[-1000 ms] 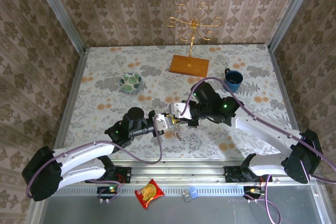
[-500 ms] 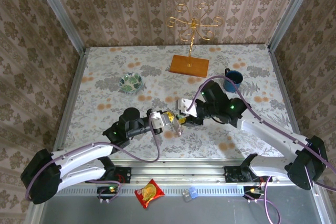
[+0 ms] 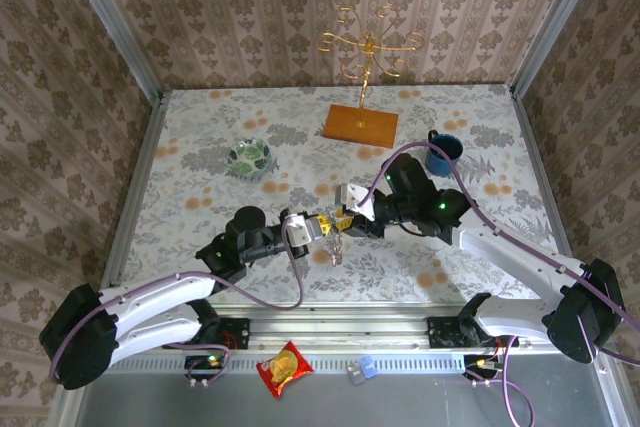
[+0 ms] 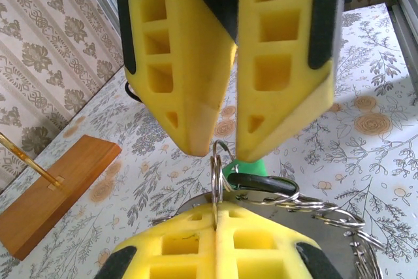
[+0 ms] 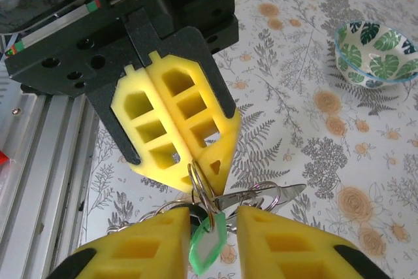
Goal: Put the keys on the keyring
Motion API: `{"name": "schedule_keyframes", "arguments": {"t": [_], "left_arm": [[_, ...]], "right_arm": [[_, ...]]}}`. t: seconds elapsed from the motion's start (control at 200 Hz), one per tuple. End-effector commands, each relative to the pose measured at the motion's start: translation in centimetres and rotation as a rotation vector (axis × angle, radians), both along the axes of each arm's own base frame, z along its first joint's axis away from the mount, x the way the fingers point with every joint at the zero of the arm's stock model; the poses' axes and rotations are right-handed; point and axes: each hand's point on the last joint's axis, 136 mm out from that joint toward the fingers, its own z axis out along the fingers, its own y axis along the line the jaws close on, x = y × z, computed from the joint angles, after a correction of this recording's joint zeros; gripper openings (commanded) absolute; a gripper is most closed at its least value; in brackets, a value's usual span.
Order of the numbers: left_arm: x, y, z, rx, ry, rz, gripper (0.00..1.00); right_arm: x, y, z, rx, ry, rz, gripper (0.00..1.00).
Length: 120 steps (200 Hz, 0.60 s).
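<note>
Over the middle of the table my left gripper [image 3: 312, 228] is shut on the small metal ring [image 4: 215, 173] of the keyring, which stands edge-on between its yellow fingers [image 4: 261, 243]. A key with a green head [image 5: 208, 247], a silver key [image 5: 264, 195] and a chain of rings [image 4: 330, 208] hang from the ring [image 5: 204, 186]. My right gripper [image 5: 212, 220] faces the left one tip to tip. It is open, with the green head hanging in the gap between its fingers [image 5: 290, 246]. In the top view the bunch [image 3: 333, 250] dangles below both grippers.
A patterned bowl [image 3: 249, 156] sits at the back left. The gold wire stand on its wooden base [image 3: 360, 124] is at the back centre, and a blue mug [image 3: 444, 152] at the right. A red snack packet [image 3: 284, 368] lies on the near rail.
The right gripper drew back to the right from the left gripper and opened, then narrowed its jaws around the green key. The left gripper kept its hold on the ring.
</note>
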Motion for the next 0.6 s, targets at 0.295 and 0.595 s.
{"name": "schedule_keyframes", "arguments": {"t": [0.295,0.595], "left_arm": [[0.1,0.1,1.3,-0.058,-0.029,0.002,0.0],[0.2,-0.1,1.2,-0.055,-0.03,0.0,0.0]], "right_arm": [[0.3,-0.4,-0.9,-0.016,0.026,-0.008,0.0],[0.6,0.2,-1.6,-0.009,0.043,0.004,0.2]]}}
